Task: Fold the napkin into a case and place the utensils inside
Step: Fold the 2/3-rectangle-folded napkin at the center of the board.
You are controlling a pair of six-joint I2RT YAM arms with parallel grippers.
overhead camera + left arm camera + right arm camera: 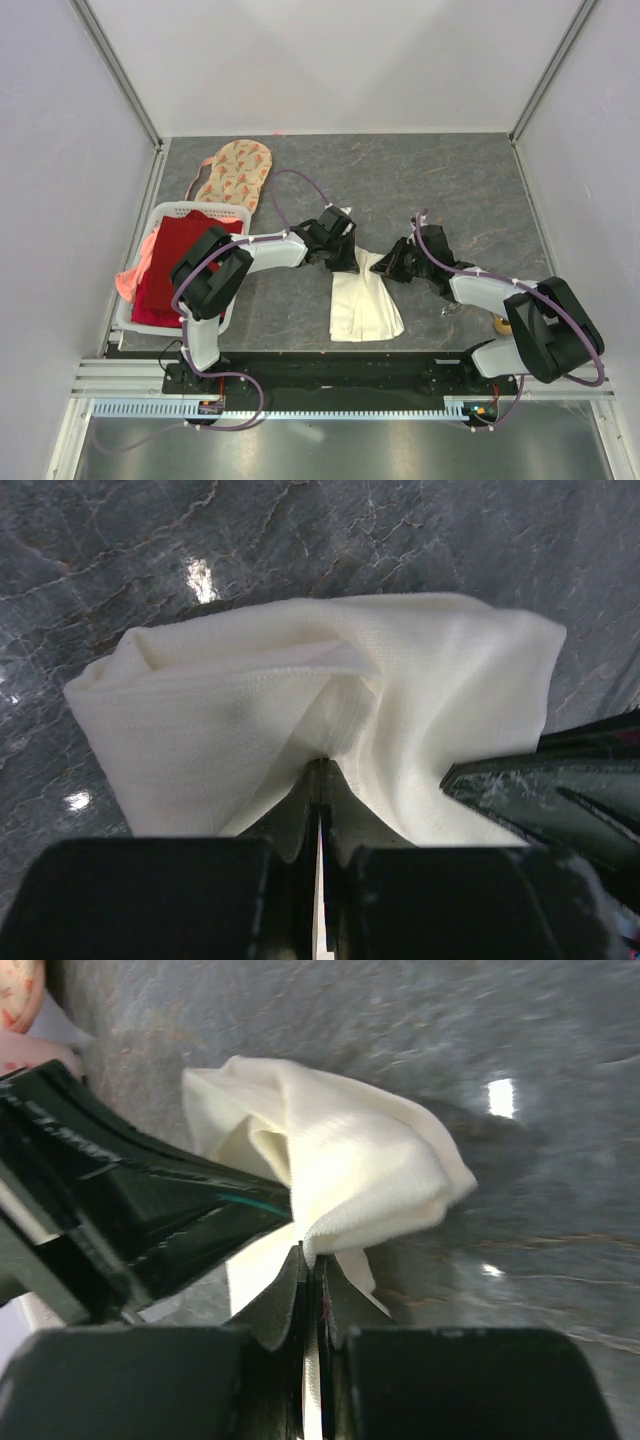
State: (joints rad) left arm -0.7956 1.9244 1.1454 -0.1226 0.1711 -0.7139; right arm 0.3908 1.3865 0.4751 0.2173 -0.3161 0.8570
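The cream-white napkin [365, 305] lies in the middle of the table as a narrow folded strip, with its far end lifted and bunched. My left gripper [352, 263] is shut on that end from the left, its fingertips pinching a fold of napkin [300, 700] in the left wrist view. My right gripper [386, 264] is shut on the same end from the right, biting the hem of the napkin [360, 1165]. The two grippers nearly touch: the right one's finger [560, 785] shows in the left wrist view. A small glinting piece [450, 311], perhaps one of the utensils, lies by the right forearm.
A white laundry basket [168, 212] at the left holds a red cloth [175, 265], with a pink cloth [128, 282] over its rim. A peach floral cloth [236, 172] lies behind it. A yellowish object [502, 324] peeks out by the right arm's base.
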